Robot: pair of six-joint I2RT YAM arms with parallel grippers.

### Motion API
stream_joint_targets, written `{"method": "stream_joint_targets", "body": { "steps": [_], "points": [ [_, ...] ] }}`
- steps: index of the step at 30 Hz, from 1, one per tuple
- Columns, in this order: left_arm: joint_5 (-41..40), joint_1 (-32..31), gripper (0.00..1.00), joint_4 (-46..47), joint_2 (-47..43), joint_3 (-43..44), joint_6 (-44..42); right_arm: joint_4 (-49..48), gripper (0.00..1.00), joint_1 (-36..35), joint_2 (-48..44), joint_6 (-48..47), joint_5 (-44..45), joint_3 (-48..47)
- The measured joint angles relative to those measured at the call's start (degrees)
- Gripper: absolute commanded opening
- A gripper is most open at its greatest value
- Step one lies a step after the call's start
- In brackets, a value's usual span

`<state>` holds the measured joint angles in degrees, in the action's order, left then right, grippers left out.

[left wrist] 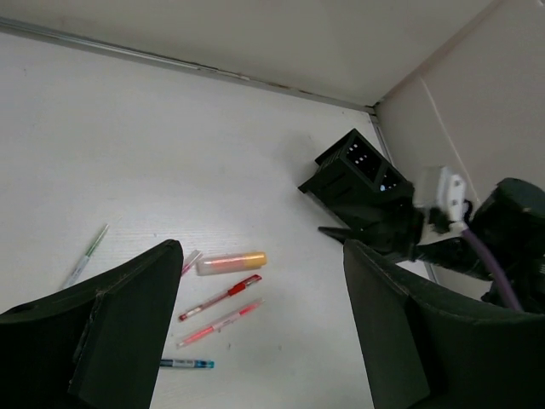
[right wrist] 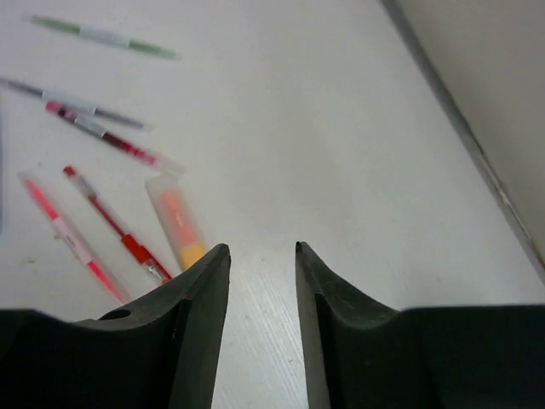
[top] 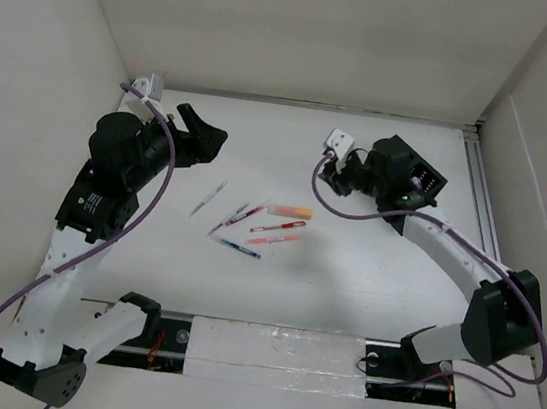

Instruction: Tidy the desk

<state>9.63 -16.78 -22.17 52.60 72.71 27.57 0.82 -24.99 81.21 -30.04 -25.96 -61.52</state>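
Matte wht desk, slim plastic pens

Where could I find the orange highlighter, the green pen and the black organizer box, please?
orange highlighter point(top: 290, 211): top external view, middle of its barrel.
green pen point(top: 210, 199): top external view, mid-shaft.
black organizer box point(left wrist: 345, 192): left wrist view, its side wall.

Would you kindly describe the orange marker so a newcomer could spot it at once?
Near the middle of the white desk lies a scatter of pens. The marker sits at its far right corner, just beyond a red pen. It alone is short and thick, orange with a pale end; the rest are thin.
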Motion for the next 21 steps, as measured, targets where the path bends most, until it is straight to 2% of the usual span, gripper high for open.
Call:
{"method": "stream_joint_targets", "body": {
  "steps": [2, 5, 13, 21],
  "points": [
    [0.0, 0.0, 0.72, 0.0, -0.4, 0.0, 0.0, 1.6, 0.55, -3.0, 2.8, -1.1, 1.1, -0.1],
    [0.0, 0.0, 0.72, 0.0, -1.0, -0.4, 0.0, 5.6, 0.6, -6.4, 8.7, -2.6, 2.8, -1.8],
    [0.0, 0.0, 0.72, 0.1, -2.3, -2.8, 0.0, 12.3, 0.6, -12.8, 23.3, -5.7, 5.8, -10.7],
    [-0.1, 0.0, 0.72, 0.3, -2.6, -3.7, 0.0, 14.8, 0.59, -13.8, 32.1, -7.3, 6.4, -18.9]
  ]
}}
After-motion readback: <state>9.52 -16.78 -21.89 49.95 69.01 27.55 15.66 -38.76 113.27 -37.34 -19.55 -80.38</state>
